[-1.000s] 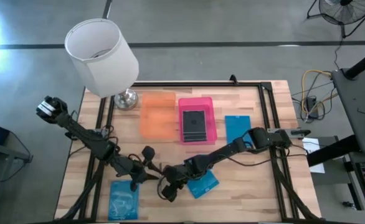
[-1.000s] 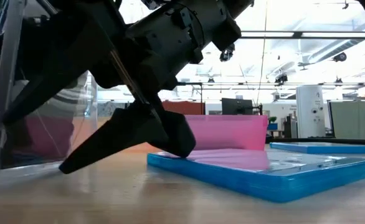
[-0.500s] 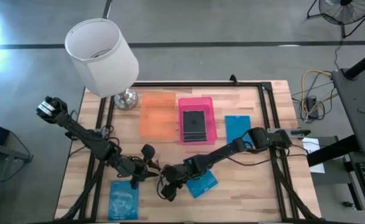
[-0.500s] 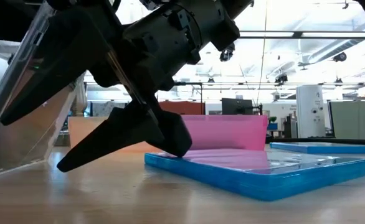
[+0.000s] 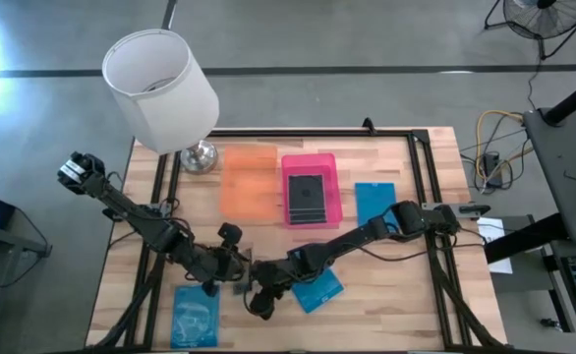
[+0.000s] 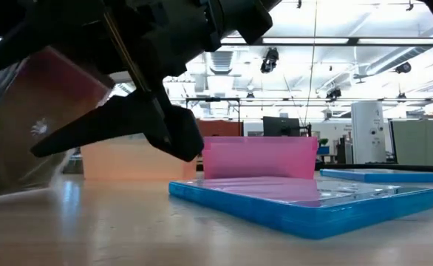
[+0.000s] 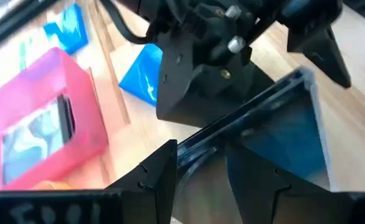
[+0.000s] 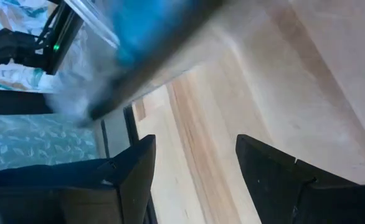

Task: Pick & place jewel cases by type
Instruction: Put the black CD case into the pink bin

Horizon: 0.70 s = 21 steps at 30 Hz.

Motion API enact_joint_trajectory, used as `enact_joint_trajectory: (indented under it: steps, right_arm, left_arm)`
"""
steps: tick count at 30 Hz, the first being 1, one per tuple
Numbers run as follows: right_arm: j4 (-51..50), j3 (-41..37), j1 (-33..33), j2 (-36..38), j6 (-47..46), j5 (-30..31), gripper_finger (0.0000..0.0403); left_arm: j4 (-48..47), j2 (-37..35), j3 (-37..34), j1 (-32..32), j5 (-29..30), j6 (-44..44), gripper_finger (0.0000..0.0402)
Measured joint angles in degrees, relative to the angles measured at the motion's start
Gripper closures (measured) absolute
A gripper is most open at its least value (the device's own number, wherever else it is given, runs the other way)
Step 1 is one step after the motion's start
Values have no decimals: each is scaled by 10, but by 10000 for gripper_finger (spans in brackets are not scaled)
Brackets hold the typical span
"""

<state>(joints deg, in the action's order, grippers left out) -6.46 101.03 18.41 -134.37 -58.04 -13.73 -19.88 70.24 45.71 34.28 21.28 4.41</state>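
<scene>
My left gripper [image 5: 231, 273] is near the table's near edge, shut on a clear jewel case with a dark spine [image 7: 276, 124]. That case shows tilted at the left of the low view [image 6: 24, 125]. My right gripper [image 5: 259, 303] is open just beside it, and the case [image 8: 145, 25] is a blur ahead of its fingers. A blue case [image 5: 319, 288] lies flat to the right of both grippers, another [image 5: 195, 315] at the near left, a third [image 5: 374, 202] right of the pink tray [image 5: 335, 197]. A dark case [image 5: 306, 192] lies in that tray. My left gripper pinches the clear case at its dark spine edge [image 7: 198, 146] between the two fingers. The case slants away beyond the fingers, toward my right gripper [image 7: 201, 68]. Whether its lower edge rests on the table I cannot tell.
The orange tray [image 5: 249, 182] sits left of the pink tray, toward the far edge. A white lamp [image 5: 160, 88] stands at the far left corner. A black frame [image 5: 426, 197] runs around the table top. Bare wood lies at the near right.
The clear case in my left gripper has tipped from nearly upright to a strong slant. My left gripper has shifted a little toward the far edge. My right gripper's finger, which rested at the blue case's corner, has lifted off it.
</scene>
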Motion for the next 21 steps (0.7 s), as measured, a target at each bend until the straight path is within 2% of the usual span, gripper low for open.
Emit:
enact_joint_trajectory:
  steps: [6, 10, 12, 15, 21]
  right_arm:
    - [-1, 7, -3, 0, 3, 3, 184]
    - [-28, 11, -3, 2, 10, 40, 184]
    - [-41, 9, -3, 2, 4, 43, 184]
    - [-41, 7, -4, 2, 4, 43, 184]
    - [-41, 6, -4, 2, 8, 63, 184]
  left_arm:
    - [-24, 0, -1, 1, -8, -43, 282]
    - [-84, 0, 12, 1, -9, -105, 282]
    - [-150, 0, 24, 1, -11, -170, 282]
    - [-244, -1, 31, 1, -12, -324, 282]
    - [-309, -1, 6, 15, -12, -484, 282]
